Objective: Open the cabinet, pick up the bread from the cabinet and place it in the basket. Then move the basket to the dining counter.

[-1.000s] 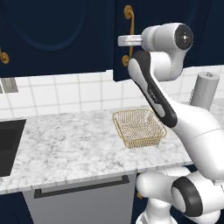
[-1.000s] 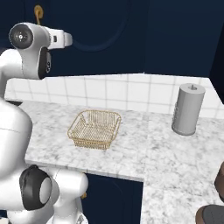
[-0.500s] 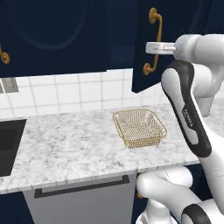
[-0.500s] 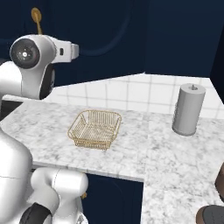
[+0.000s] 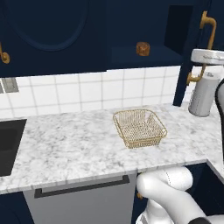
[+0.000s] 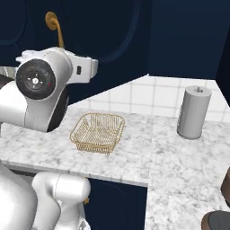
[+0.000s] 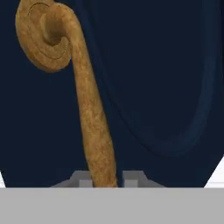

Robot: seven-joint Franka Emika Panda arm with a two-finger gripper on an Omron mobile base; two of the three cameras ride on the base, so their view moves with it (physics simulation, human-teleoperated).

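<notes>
Cabinet stands with its door swung wide, since the end effector is clamped on the long brass handle, which runs up between its tips. Marbled bench carries the gold basket below the opening, handy for a drop. Bread sits on the dark shelf inside.
</notes>
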